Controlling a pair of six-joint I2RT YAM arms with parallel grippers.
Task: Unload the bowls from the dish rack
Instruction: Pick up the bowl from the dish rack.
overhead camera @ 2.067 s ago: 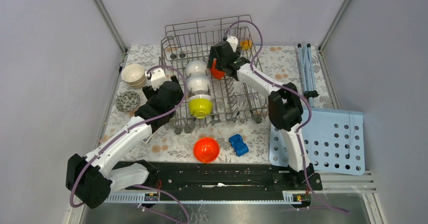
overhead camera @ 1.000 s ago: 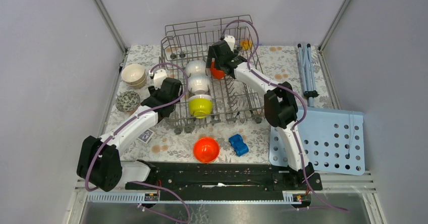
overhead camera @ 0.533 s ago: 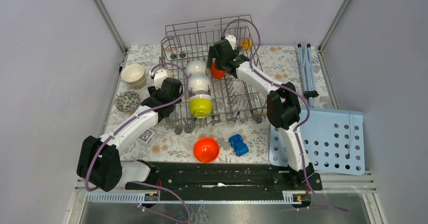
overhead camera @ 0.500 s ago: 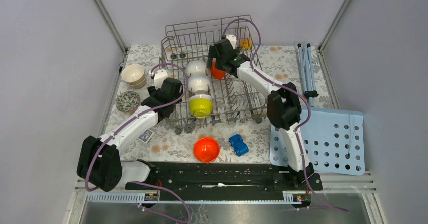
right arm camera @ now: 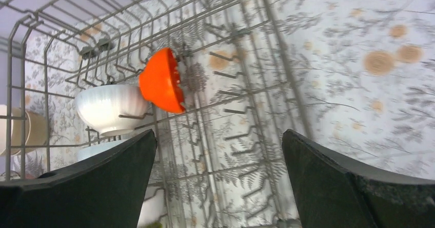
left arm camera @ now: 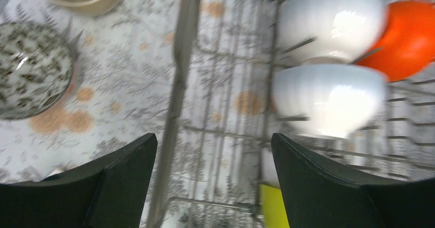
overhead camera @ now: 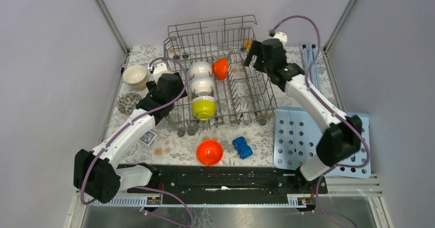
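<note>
The grey wire dish rack (overhead camera: 246, 92) holds two white bowls (overhead camera: 200, 70) (overhead camera: 202, 86), an orange bowl (overhead camera: 220, 69) and a yellow-green bowl (overhead camera: 203, 108), all on edge. On the table stand two stacked cream bowls (overhead camera: 136, 76), a patterned bowl (overhead camera: 129, 103) and an orange bowl (overhead camera: 209, 152). My left gripper (left arm camera: 214, 151) is open and empty over the rack's left wall (left arm camera: 179, 79), beside the white bowls (left arm camera: 328, 97). My right gripper (right arm camera: 218, 146) is open and empty above the rack's right part; the orange bowl (right arm camera: 163, 80) lies ahead of it.
A blue toy car (overhead camera: 242, 147) lies in front of the rack near the orange bowl. A light-blue perforated board (overhead camera: 338, 140) lies at the right. Blue rods (overhead camera: 311, 69) lie at the far right. A small card (overhead camera: 147, 138) lies by the left arm.
My right gripper has left the orange bowl in the rack and swung up and right to the rack's far right corner. My left gripper has moved slightly farther along the rack's left wall.
</note>
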